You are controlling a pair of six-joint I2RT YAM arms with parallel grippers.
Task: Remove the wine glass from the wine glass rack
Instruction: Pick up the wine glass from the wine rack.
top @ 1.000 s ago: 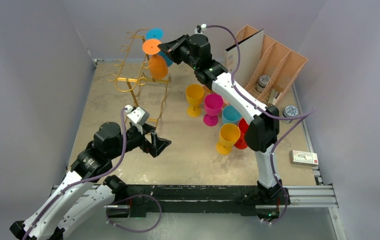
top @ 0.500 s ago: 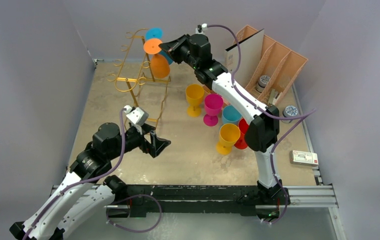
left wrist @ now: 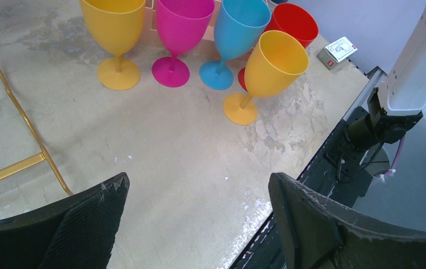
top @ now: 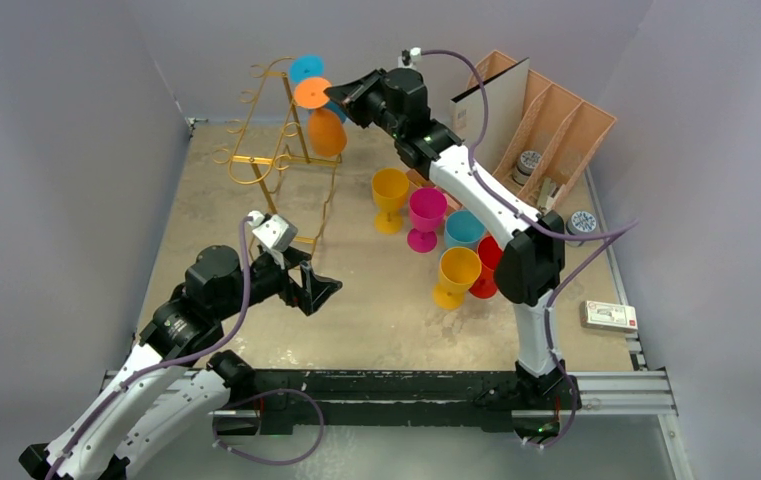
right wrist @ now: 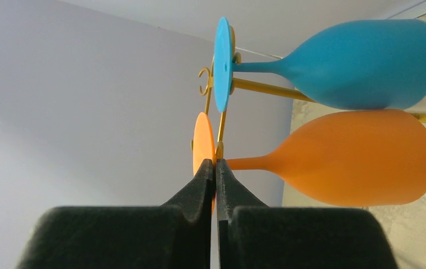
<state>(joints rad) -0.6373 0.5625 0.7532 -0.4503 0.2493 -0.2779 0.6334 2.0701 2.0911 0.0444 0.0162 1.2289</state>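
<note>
The gold wine glass rack (top: 266,160) stands at the back left of the table. An orange wine glass (top: 326,131) hangs upside down at the rack's right side. My right gripper (top: 334,97) is shut on the rim of its round foot (right wrist: 202,140). A gold rack wire (right wrist: 220,126) runs right beside the stem; I cannot tell if the two touch. A blue wine glass (right wrist: 361,64) hangs on the rack beside the orange one. My left gripper (left wrist: 199,182) stands open over bare table, near the front left, holding nothing.
Several plastic glasses stand mid-table: yellow (top: 389,191), magenta (top: 426,211), blue (top: 462,228), red (top: 487,262) and another yellow (top: 455,272). A peach slotted organiser (top: 556,120) fills the back right. A small box (top: 609,316) lies near the right edge.
My right gripper has drawn the orange glass a little to the right, away from the rack's frame. The left arm has not moved.
</note>
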